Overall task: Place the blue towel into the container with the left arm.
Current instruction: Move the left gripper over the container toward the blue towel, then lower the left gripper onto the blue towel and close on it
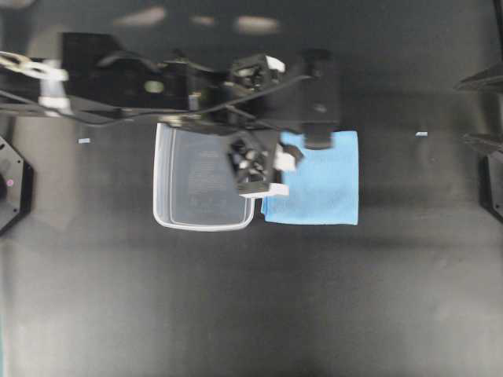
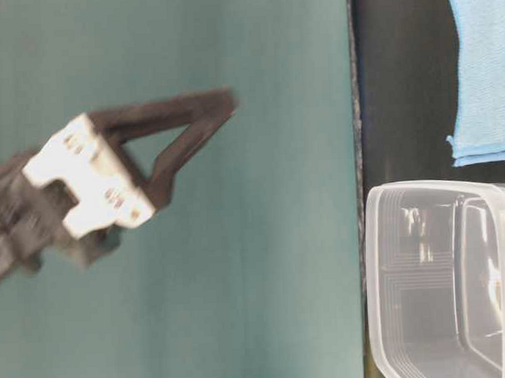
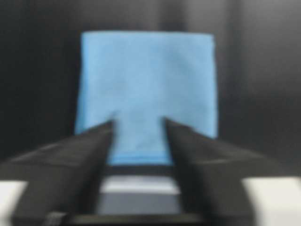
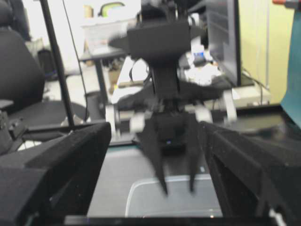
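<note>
The blue towel (image 1: 314,182) lies flat on the black table (image 1: 251,306), folded square, its left edge just beside the right rim of the container (image 1: 203,179); whether the two touch cannot be told from the overhead view. The left arm (image 1: 189,86) stretches in from 9 o'clock across the top of the overhead picture, and the left gripper (image 1: 277,171) hangs above the seam between tub and cloth. Below both things, toward 6 o'clock, the tabletop runs bare all the way to the frame's lower edge; to 3 o'clock there is dark surface out to the black fittings at the frame's side.

The left wrist view gives what the overhead hides: the left gripper (image 3: 138,125) has its two dark fingers (image 3: 84,155) spread apart with nothing between them, the towel (image 3: 146,89) filling the gap behind, its four edges straight and its near hem just past the fingertips. The table-level view shows the fingers (image 2: 180,129) raised against a green backdrop, clear of the container (image 2: 438,274) and of the towel's (image 2: 485,73) edge. The right wrist view looks between the right gripper's own wide-set fingers (image 4: 61,160), empty, toward the left gripper (image 4: 176,188) pointing down over the tub's (image 4: 174,200) rim.
</note>
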`<state>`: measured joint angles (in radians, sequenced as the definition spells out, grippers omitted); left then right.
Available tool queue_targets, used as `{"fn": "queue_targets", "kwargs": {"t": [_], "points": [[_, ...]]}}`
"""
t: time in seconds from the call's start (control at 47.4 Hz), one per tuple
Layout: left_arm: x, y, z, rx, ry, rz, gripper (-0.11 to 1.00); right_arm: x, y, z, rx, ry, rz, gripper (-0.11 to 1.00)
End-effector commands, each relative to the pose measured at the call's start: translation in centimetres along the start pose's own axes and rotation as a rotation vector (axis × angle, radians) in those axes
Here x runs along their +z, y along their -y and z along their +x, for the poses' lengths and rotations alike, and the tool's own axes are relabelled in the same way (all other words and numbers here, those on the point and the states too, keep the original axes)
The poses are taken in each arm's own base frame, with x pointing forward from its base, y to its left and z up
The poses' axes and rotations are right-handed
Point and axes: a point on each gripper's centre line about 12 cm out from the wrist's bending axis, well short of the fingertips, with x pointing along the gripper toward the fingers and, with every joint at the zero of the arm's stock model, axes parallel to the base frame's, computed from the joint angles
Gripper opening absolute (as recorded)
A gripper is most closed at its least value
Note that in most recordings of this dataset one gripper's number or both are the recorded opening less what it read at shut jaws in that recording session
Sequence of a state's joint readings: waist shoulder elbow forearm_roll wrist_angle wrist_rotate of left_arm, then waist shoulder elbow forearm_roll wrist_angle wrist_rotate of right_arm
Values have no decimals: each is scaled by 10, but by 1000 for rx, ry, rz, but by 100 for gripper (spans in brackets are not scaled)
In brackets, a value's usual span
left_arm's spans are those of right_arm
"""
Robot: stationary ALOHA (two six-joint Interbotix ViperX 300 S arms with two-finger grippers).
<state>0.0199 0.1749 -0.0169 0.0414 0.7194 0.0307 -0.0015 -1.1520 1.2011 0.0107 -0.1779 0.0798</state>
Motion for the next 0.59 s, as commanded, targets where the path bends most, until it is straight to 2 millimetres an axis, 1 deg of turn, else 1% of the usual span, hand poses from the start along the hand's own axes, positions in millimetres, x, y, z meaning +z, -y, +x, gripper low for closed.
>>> {"fn": "queue_targets", "kwargs": {"t": [0.0,0.063,0.084,0.127,0.169,0.274,0.295,0.358,0.464,0.569], "points": [[7,3,16,-1,-23,10,56,4,-1,-1,3,18,2,73],[2,3,35,-3,-66,9,75,5,0,-3,2,28,0,73],[1,4,40,-4,-78,9,79,6,0,-4,3,32,-2,73],[-3,4,57,-6,-104,13,87,7,-1,-6,3,41,0,73],[-6,5,67,-7,-118,15,90,8,0,-8,2,49,0,73],[-17,6,95,-9,-151,20,90,13,-1,-12,6,75,0,73],[-21,6,104,-10,-159,22,90,13,-1,-13,5,80,0,73],[-27,7,118,-11,-165,27,90,15,-1,-14,6,86,0,73],[-36,9,137,-14,-169,33,90,16,-1,-17,8,89,0,73],[-46,10,151,-16,-189,34,90,16,-1,-18,6,83,1,73]]}}
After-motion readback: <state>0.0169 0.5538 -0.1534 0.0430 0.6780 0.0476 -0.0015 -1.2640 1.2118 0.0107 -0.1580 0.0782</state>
